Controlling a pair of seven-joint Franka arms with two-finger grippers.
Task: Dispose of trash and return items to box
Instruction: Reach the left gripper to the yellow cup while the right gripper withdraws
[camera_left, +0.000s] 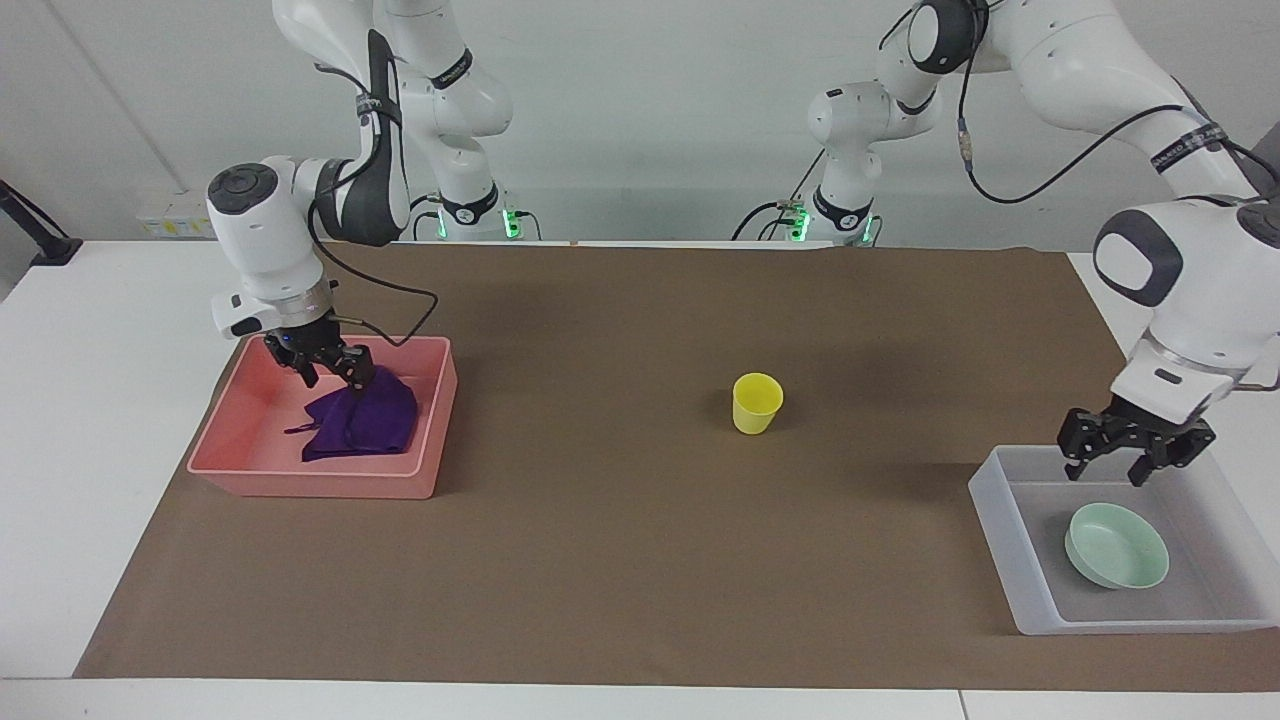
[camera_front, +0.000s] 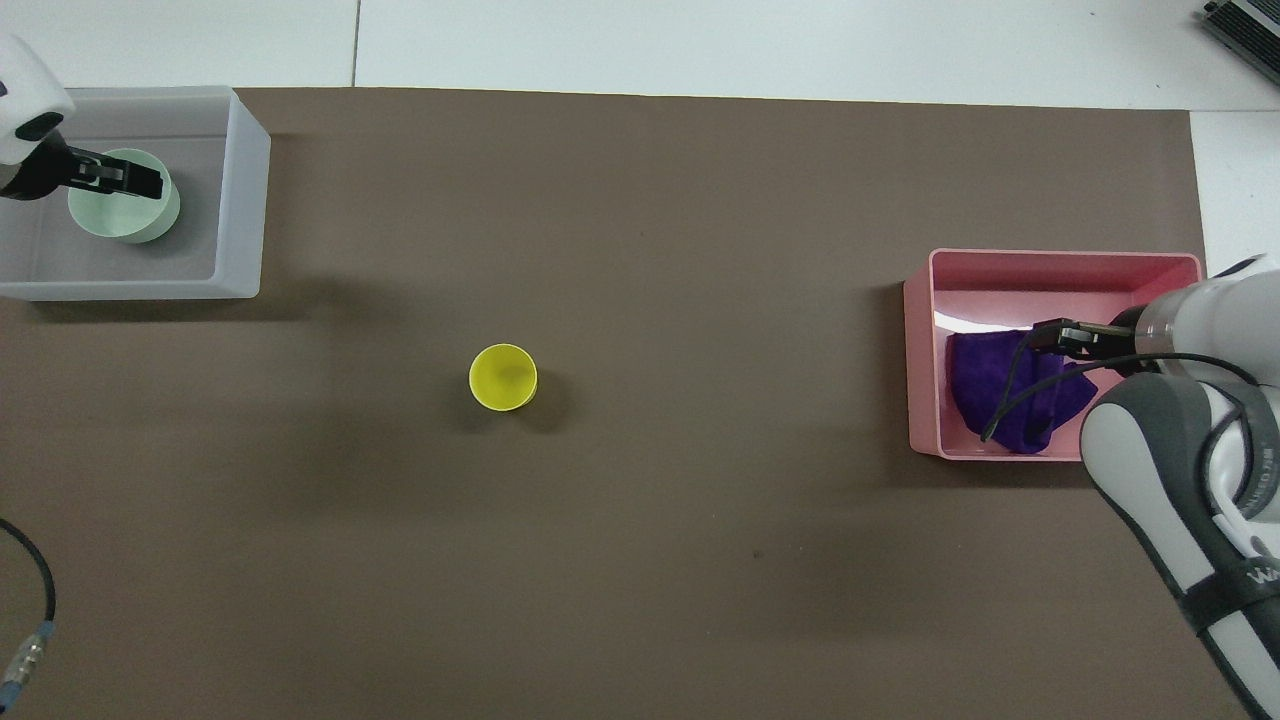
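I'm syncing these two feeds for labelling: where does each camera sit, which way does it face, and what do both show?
Facing view: high across the table, looking at both robots; whole arms show, right gripper over the pink tray, left gripper over the box.
Overhead view: above the robots' end, looking steeply down; only wrists show.
Shared: yellow cup, bowl, purple rag.

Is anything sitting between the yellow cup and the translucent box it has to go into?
Nothing visible: bare brown mat lies between the yellow cup and the box, which already holds the green bowl.
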